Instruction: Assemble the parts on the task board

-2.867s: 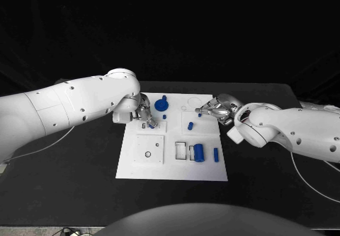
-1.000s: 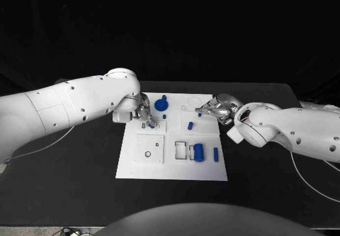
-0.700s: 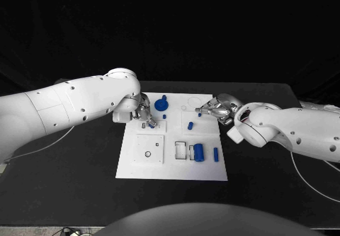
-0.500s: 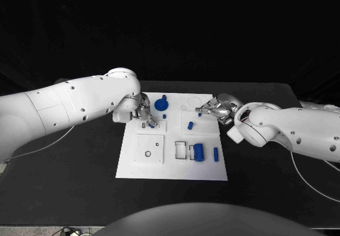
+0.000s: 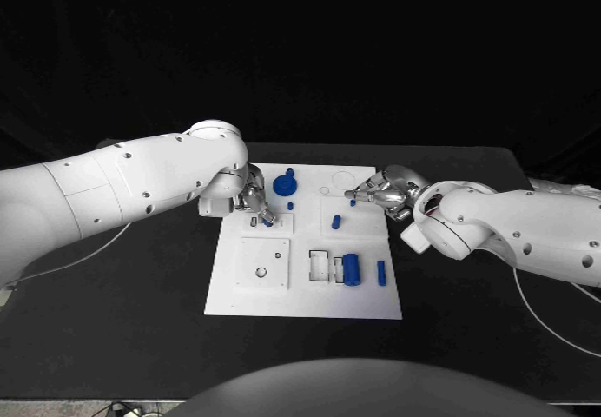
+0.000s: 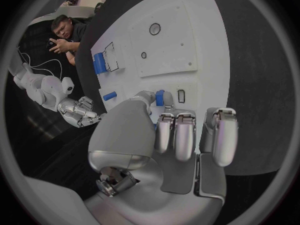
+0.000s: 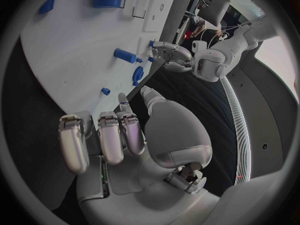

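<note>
A: Biggest first?
B: Black matte surface (image 5: pixel 125 295), w/ the flat white rectangular task board (image 5: pixel 244 295) lying mid-way on it.

A: Arms?
B: Both white, one per side, each ending at the board's far half. Left silver hand (image 5: pixel 254 205) is over the far-left corner; right silver hand (image 5: pixel 379 189) is at the far-right edge.

A: Holding anything?
B: Left: in the left wrist view its thumb and a finger pinch a small blue peg (image 6: pixel 160 97), right beside a narrow rectangular slot (image 6: pixel 181 95) in the board; other fingers curled down. Right hand (image 7: pixel 119 130): a small blue piece (image 5: pixel 353 203) sits at its fingertips in the head view, but can't tell if it's gripped. Fingers curled in the right wrist view.

A: Parts on the board, big to small?
B: Blue chunky cylinder (image 5: pixel 352 269) lying near the near-right area, beside an outlined rectangular recess (image 5: pixel 320 266). Blue round disc w/ knob (image 5: pixel 286 184) at the far middle. Slim blue bar (image 5: pixel 382 274) just right of the cylinder. Short blue tilted cylinder (image 5: pixel 337 222) mid-board. Tiny blue stud (image 5: pixel 291 206) below the disc.
</note>
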Controlling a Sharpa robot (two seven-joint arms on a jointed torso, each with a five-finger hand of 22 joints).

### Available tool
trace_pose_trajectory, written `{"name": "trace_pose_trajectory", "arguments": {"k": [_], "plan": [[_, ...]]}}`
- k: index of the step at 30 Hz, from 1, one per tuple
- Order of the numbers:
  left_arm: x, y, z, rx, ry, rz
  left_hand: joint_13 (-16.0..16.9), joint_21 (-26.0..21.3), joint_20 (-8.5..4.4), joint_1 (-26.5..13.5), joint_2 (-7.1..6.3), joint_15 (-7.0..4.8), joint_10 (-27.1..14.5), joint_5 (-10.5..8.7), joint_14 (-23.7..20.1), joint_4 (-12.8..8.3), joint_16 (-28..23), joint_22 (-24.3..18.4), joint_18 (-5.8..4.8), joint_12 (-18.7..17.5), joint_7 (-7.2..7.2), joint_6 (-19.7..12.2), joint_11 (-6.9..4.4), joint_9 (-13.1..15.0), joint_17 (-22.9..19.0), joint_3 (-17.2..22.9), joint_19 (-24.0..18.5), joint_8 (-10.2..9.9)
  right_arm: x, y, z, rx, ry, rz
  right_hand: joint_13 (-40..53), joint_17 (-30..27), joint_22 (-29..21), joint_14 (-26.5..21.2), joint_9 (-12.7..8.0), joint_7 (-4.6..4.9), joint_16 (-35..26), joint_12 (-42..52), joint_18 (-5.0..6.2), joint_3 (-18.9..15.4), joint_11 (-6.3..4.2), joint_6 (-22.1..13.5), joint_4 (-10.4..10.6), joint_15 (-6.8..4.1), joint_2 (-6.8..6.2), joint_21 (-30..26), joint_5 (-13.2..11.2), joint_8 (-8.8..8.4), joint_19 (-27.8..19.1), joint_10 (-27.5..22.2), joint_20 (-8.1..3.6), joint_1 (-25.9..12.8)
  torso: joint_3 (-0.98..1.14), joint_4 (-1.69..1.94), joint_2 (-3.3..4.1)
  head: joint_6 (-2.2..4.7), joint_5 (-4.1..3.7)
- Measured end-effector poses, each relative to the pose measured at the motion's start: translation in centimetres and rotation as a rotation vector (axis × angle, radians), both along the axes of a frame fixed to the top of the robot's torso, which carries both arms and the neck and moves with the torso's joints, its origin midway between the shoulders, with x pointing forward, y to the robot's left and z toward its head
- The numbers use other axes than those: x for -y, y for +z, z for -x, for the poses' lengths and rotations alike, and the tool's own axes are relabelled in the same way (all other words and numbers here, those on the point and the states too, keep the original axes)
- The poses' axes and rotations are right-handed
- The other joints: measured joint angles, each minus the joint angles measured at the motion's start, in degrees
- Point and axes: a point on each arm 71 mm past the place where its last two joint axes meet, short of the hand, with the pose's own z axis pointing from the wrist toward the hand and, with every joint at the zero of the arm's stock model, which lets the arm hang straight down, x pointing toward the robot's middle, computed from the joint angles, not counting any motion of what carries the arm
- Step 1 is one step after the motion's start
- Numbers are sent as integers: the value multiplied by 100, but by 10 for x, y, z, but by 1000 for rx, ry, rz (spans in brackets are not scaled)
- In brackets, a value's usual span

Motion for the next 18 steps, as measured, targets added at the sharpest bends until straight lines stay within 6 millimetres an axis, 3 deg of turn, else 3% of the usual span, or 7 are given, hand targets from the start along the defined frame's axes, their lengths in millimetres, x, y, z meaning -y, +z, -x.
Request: {"name": "trace_pose_trajectory", "arguments": {"k": [3, 7, 18], "plan": [[0, 0, 0, 0, 0, 0, 0, 0, 0, -76, 50, 0, 0, -201, 0, 0, 0, 0, 0, 0, 0, 0, 0, 14, 0, 0, 0, 0, 0, 0, 0, 0, 0, 0, 0, 0, 0, 0, 0, 0, 0, 0, 0, 0, 0, 0, 0, 0, 0, 0, 0, 0, 0, 0, 0, 0, 1, 1, 0, 1, 0], [0, 0, 0, 1, -1, 0, 0, 0, 0, -190, 17, 0, 0, -406, 0, 21, 0, 0, 0, 0, -1, 1, 0, 39, 0, -27, 0, -39, 0, 0, 0, 0, 0, 0, 0, -1, -1, 0, 0, 0, 0, 0, 0, 0, 0, 0, 0, 0, 0, 0, 0, 0, 0, 0, 0, 0, 1, 1, 0, -2, 0], [0, -1, 0, 0, 0, -4, 0, 0, 0, -368, 35, 0, 0, -570, 0, 12, 0, 0, 0, 0, 18, 21, 0, 37, 0, -79, 0, -66, 0, 0, 0, 0, 0, 0, 0, -1, -2, 0, -1, 0, 0, 0, 0, 0, 0, 0, 0, 0, 0, 0, 0, 0, 0, 0, 0, 0, 1, 1, 1, -7, 0]]}}
